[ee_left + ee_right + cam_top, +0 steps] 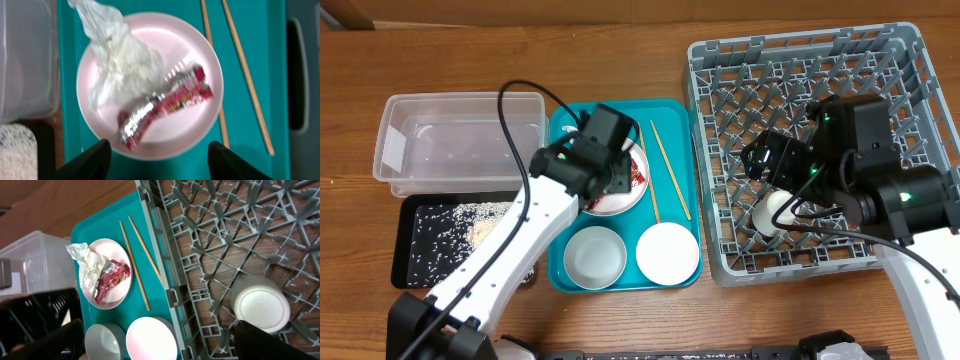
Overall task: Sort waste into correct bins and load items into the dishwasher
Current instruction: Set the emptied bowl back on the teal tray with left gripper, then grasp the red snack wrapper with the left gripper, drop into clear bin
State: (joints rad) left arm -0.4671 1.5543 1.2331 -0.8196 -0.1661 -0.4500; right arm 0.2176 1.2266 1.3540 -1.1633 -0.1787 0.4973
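1. Wrapper (pixel 165 107) lies on the plate (pixel 200 45) just ahead of your left claw (pixel 160 156), which is part open and holds nothing. The tissue (pixel 117 60) touches it on the far side, so a careless pinch may lift both at once.
2. If you close too low, a finger could catch the plate rim and tip or drag it toward the chopsticks (pixel 245 75) beyond the claw's right finger.
3. Your right claw (pixel 160 336) is released too. The cup (pixel 261 305) rests in the rack (pixel 210 230) just ahead of its right finger, and a sideways pull-out could knock it over.

Two chopsticks (pixel 247 75), two bowls (pixel 595 255), one plate (pixel 170 40), one cup (pixel 261 305)
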